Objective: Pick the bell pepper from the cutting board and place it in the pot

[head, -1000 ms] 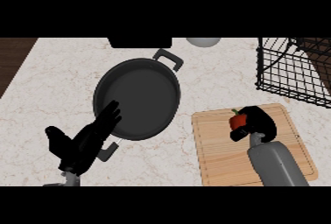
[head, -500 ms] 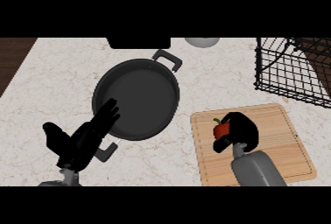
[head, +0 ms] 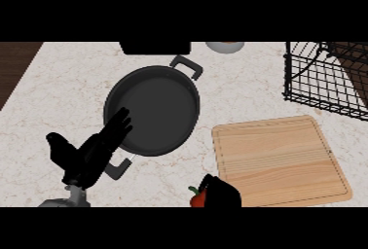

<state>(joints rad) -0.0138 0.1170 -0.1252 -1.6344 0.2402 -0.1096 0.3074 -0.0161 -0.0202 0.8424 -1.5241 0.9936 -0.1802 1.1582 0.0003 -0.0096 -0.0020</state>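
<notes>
At the view's lower edge, just left of the wooden cutting board point(head: 280, 158), a red bell pepper point(head: 196, 197) with a green stem peeks out. My right hand point(head: 219, 193) is curled round it and hides most of it. The board itself is bare. A dark round pot point(head: 152, 109) with two handles lies on the speckled counter up and to the left of the pepper. My left hand point(head: 90, 155) rests open at the lower left, fingers up, overlapping the pot's near rim.
A black wire rack point(head: 327, 80) stands at the upper right. At the top edge sit a dark object point(head: 155, 47) and a small grey bowl point(head: 225, 46). Dark wood point(head: 14, 68) borders the counter's left side.
My right hand has pulled back toward the lower edge and leftward, carrying the pepper off the cutting board. The left hand has stayed put.
</notes>
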